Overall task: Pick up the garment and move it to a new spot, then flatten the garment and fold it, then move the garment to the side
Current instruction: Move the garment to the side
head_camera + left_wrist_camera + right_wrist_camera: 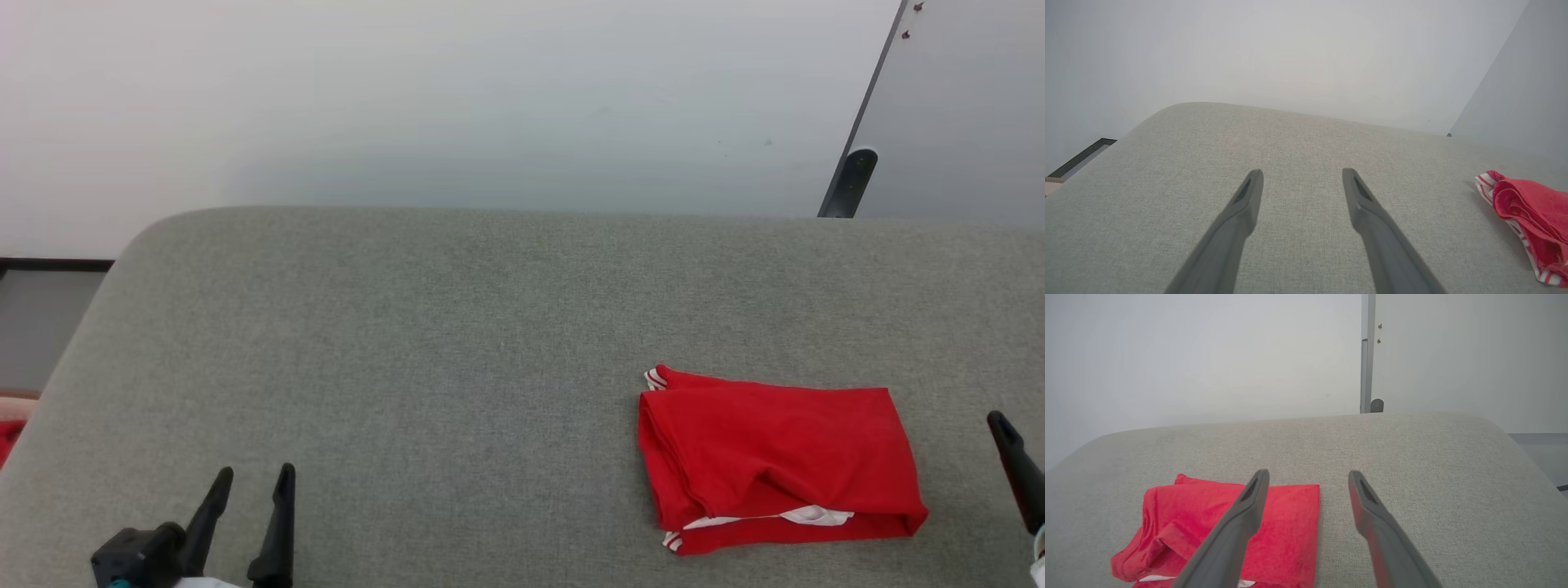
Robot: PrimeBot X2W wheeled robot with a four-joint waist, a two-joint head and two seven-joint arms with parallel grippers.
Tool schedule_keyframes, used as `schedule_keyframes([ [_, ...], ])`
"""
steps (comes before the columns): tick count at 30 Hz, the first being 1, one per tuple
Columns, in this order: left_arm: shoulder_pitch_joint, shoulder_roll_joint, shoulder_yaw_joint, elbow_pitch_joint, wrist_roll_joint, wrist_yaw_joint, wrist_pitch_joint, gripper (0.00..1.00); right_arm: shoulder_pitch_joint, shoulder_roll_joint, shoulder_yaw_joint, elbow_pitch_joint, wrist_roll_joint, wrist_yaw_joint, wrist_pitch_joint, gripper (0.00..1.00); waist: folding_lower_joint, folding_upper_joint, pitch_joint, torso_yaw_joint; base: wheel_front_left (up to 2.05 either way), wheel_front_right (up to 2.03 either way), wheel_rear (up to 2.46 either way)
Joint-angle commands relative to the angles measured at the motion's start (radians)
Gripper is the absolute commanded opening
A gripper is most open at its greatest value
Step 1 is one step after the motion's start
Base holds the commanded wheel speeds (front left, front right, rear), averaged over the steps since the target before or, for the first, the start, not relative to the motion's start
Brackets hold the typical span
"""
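We see a wide grey fabric-covered table (pixel 408 343) with rounded corners against a plain white wall (pixel 408 98), and a grey panel (pixel 963 106) on a dark post leaning in at the far right. The bright red soft fabric garment (pixel 775 457) lies on the right part of the table as a compact rectangle, a white panel peeking from its near edge and white-and-red stripe trim at its left corners. We judge it is folded and set off to the side, as the last step of the task asks, leaving the middle of the table bare. The left claw (pixel 255 472) hovers low at the near left, well apart from the garment, fingers spread and holding nothing. The right claw (pixel 1308 475) is just beside the garment's right edge, also wide open and empty. We take both as clear of the cloth. We find no brand, label or readable writing anywhere
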Motion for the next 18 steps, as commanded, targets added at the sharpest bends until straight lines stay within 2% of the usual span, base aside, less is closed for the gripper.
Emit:
schedule_keyframes([
  [1,0.005,0.001,-0.001,-0.005,-0.002,0.006,0.003,1.00,0.004,0.004,0.002,-0.003,0.003,0.000,0.003,1.00,0.0000,0.0000,0.002,0.002,0.00,0.00,0.00],
  [4,-0.001,-0.005,-0.005,-0.011,-0.002,0.008,0.002,1.00,-0.017,-0.012,0.022,-0.007,0.003,0.000,0.043,1.00,0.0000,0.0000,0.017,0.008,0.00,0.00,0.00],
  [6,-0.011,-0.008,-0.006,-0.017,-0.002,0.009,0.000,1.00,-0.034,-0.037,0.045,0.004,-0.006,0.000,0.113,1.00,0.0000,0.0000,0.037,0.012,0.00,0.00,0.00],
  [14,-0.067,-0.045,-0.023,0.001,-0.003,-0.004,-0.017,1.00,-0.178,-0.094,0.086,0.080,0.000,0.000,0.582,1.00,0.0000,0.0000,0.135,0.050,0.00,0.00,0.00],
  [18,-0.096,-0.069,-0.029,0.022,-0.001,-0.016,-0.028,1.00,-0.269,-0.094,0.059,0.094,-0.032,0.000,0.761,1.00,0.0000,0.0000,0.184,0.070,0.00,0.00,0.00],
])
